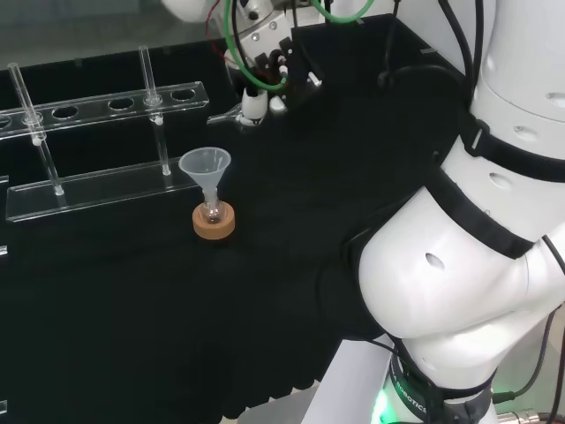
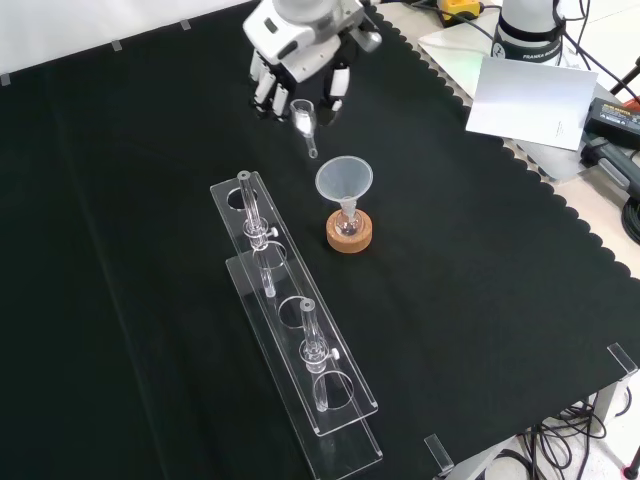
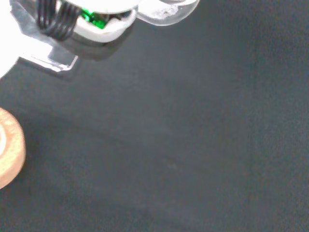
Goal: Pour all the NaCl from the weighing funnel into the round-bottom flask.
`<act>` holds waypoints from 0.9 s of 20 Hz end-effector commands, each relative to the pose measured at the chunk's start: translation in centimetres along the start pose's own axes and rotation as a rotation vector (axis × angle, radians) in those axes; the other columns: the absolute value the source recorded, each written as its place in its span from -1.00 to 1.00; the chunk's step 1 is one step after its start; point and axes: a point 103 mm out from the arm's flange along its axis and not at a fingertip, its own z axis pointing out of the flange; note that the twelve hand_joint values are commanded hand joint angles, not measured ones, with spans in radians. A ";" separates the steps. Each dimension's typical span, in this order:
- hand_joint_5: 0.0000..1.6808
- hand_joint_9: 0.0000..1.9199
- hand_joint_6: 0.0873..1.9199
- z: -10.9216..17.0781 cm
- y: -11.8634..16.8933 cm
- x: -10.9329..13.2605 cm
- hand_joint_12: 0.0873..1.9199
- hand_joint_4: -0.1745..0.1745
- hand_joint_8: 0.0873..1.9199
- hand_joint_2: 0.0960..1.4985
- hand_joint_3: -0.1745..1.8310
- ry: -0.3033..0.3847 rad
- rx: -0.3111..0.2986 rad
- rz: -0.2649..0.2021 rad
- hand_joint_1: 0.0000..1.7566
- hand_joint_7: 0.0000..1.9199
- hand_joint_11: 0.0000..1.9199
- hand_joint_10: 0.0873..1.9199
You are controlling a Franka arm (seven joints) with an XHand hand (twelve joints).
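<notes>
Your hand [image 2: 300, 45] hangs over the far part of the bench [image 2: 470, 300] in the front view, above and a little left of the flask. Its fingers [image 2: 265, 90] are curled down around the weighing funnel [image 2: 304, 122], a small clear glass piece whose narrow stem points down and toward the flask; the thumb closes on it from the other side. You can see the funnel's rounded glass bowl with a whitish smear inside it at the edge of the wrist view [image 3: 166, 10], but how much powder it holds you cannot tell.

The round-bottom flask [image 2: 347, 226] sits upright in its cork ring [image 2: 349, 238] near the middle of the cloth, with a clear plastic funnel [image 2: 344, 181] standing in its neck. The weighing funnel's stem tip is near that funnel's rim but apart from it, not over the mouth.

Just beside the flask, to its left in the front view, lies the clear acrylic test-tube rack [image 2: 290, 340] with two glass tubes [image 2: 250, 205] standing in it
</notes>
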 end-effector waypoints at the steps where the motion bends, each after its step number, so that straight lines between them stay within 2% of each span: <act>1: 0.58 0.17 -0.53 1.0 -2.8 -0.3 -0.10 1.00 -0.41 -0.13 -0.30 -0.064 0.082 0.070 0.28 -0.25 0.04 -0.86; 10: 0.58 0.17 -0.53 1.1 -4.0 0.1 -0.10 1.00 -0.41 -0.13 -0.30 -0.091 0.093 0.069 0.28 -0.26 0.04 -0.86; 12: 0.58 0.17 -0.53 0.8 -4.1 0.8 -0.10 1.00 -0.41 -0.13 -0.30 -0.108 0.099 0.068 0.28 -0.26 0.03 -0.86; 18: 0.58 0.16 -0.53 1.3 -5.0 0.2 -0.10 1.00 -0.41 -0.13 -0.30 -0.119 0.092 0.065 0.28 -0.26 0.03 -0.87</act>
